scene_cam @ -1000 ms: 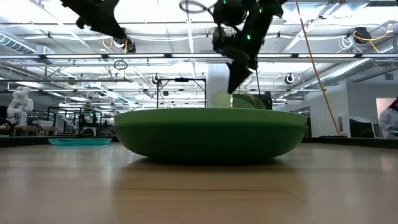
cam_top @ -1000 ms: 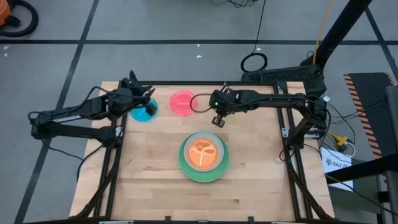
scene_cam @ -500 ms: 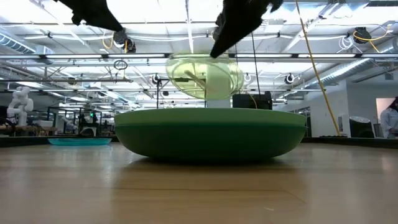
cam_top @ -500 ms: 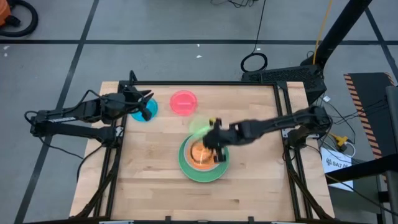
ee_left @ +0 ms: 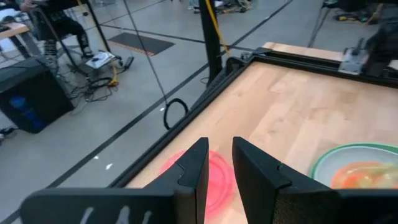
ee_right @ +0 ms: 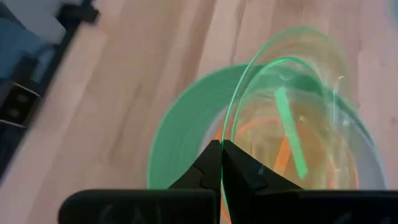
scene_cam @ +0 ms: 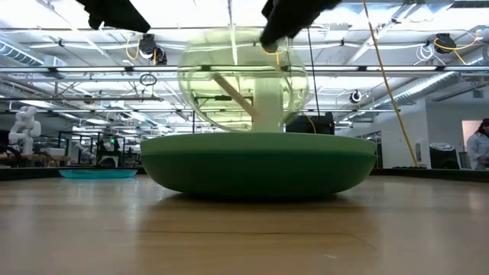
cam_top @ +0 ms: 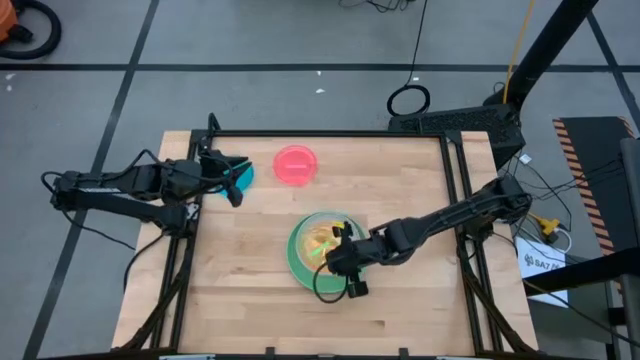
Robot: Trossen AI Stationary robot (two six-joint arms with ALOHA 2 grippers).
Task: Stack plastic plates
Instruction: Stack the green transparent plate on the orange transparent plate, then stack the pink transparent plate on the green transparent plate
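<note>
Right gripper (cam_top: pixel 333 252) pinches yellow-green plate (scene_cam: pixel 243 80) over green stack (cam_top: pixel 297 262); pink-red plate (cam_top: pixel 295 164), translucent blue plate (cam_top: pixel 243 176) left; left gripper (cam_top: pixel 232 180) narrowly parted, empty.

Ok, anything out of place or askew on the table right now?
Only the yellow-green plate: it is tilted almost on edge above the stack, pinched by its rim in the right gripper. The pink-red plate and translucent blue plate lie flat, unstacked.

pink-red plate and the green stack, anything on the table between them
Nothing: in the high view only bare wood lies between the pink-red plate and the green stack.
</note>
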